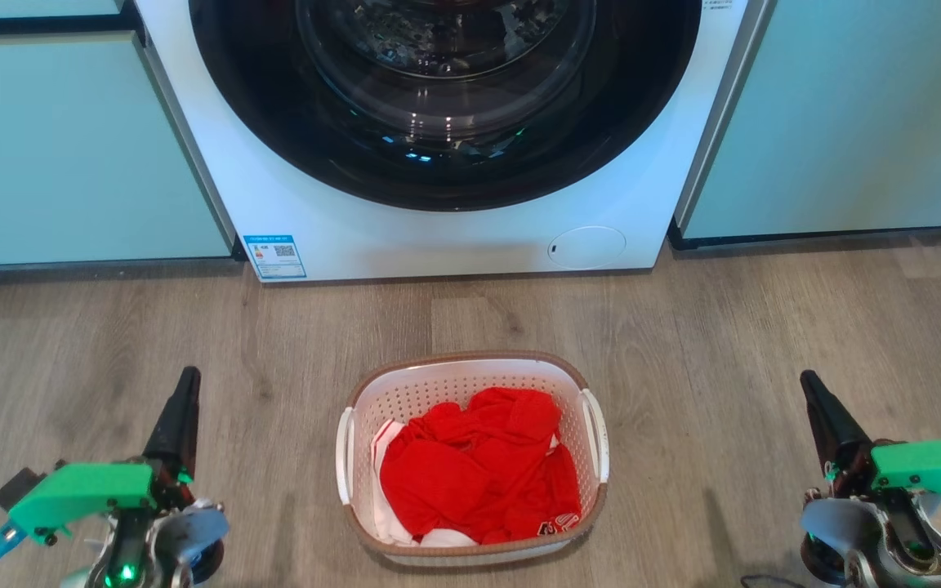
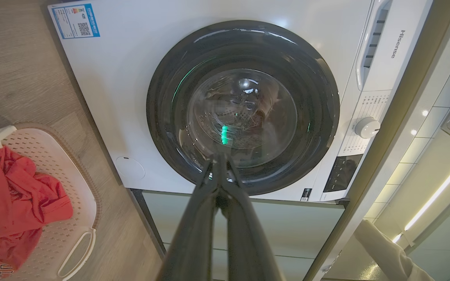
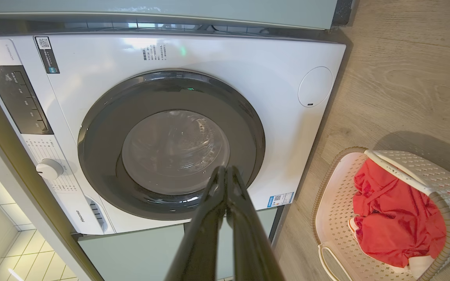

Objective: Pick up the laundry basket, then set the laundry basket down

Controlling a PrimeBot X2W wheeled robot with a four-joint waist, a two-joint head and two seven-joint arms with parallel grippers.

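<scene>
The laundry basket (image 1: 470,358) sits at the washing machine's (image 1: 340,220) six o'clock. The left gripper (image 1: 189,380) at its nine and the right gripper (image 1: 810,384) at three are both closed tight and empty.

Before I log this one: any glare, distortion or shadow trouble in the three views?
Head view: sharp, with light reflections on the washer door. Left wrist view: wide-angle bending; a bright light strip lower right. Right wrist view: the basket casts a shadow on the floor.

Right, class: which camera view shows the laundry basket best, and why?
The head view: the laundry basket sits whole on the floor, full rim and both handles visible. The left wrist view cuts the basket off at the lower left; the right wrist view shows most of the basket, clipped lower right.
</scene>
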